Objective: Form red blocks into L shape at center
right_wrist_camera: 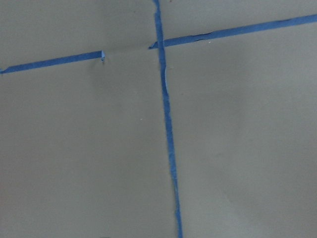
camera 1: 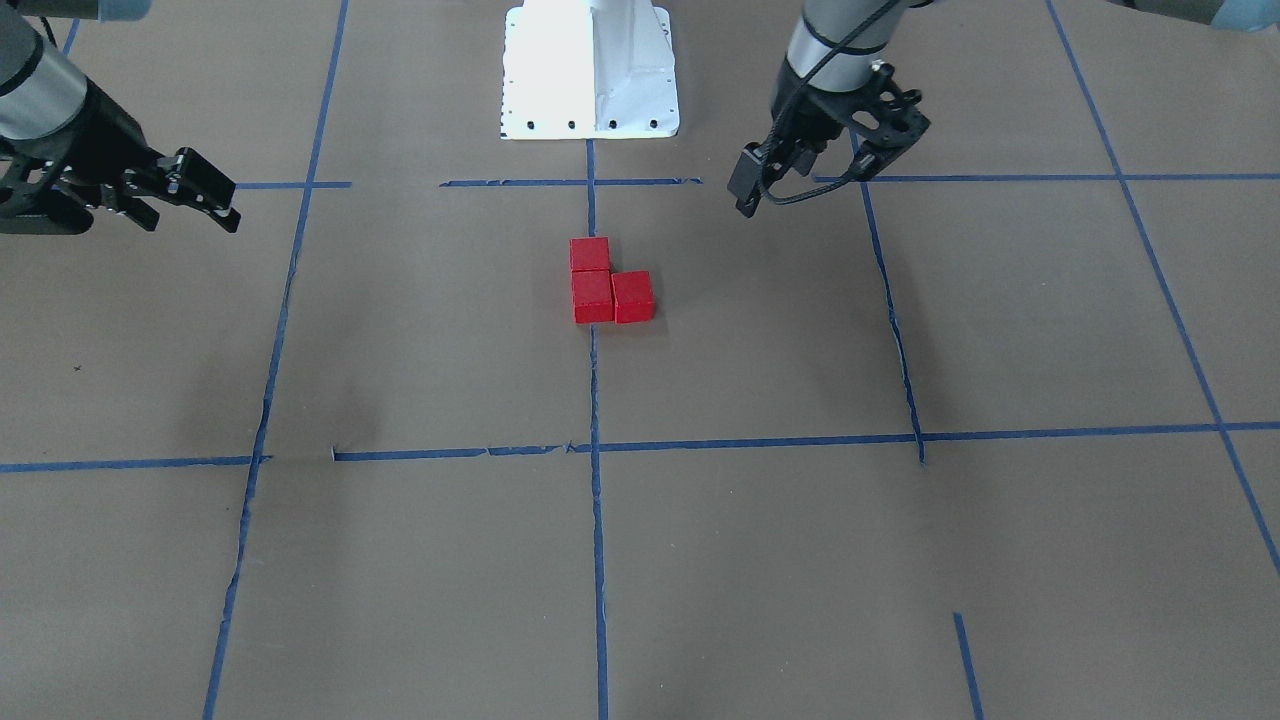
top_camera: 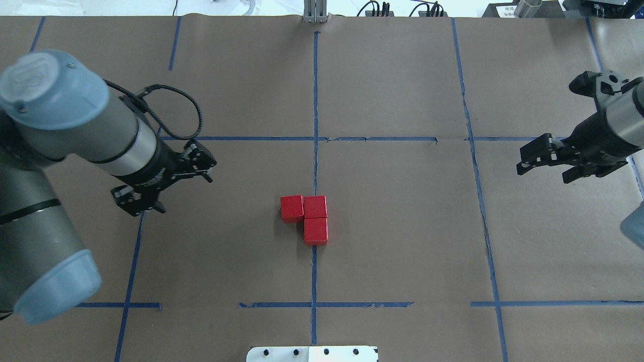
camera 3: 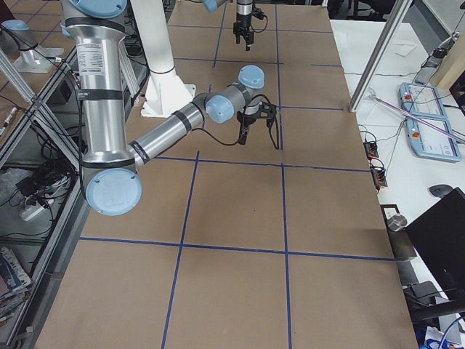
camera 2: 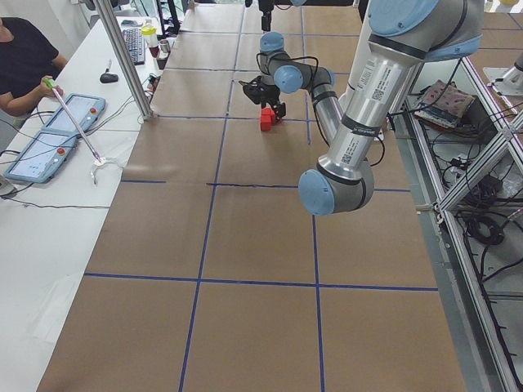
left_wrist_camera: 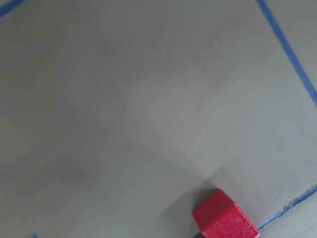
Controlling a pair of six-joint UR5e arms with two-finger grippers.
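Three red blocks sit touching in an L shape on the centre blue tape line (top_camera: 315, 166) of the brown paper: one (top_camera: 292, 208), the corner one (top_camera: 315, 206) and one (top_camera: 315, 231). They also show in the front view (camera 1: 592, 297) and the left side view (camera 2: 266, 119). My left gripper (top_camera: 168, 187) hovers open and empty to the left of the blocks, apart from them; it also shows in the front view (camera 1: 810, 165). Its wrist view shows one red block (left_wrist_camera: 225, 218). My right gripper (top_camera: 546, 168) is open and empty far to the right; it also shows in the front view (camera 1: 190, 215).
The robot's white base (camera 1: 590, 70) stands at the near table edge behind the blocks. Blue tape lines divide the brown paper into squares. An operator and control pads (camera 2: 57, 135) are on a side table beyond the far edge.
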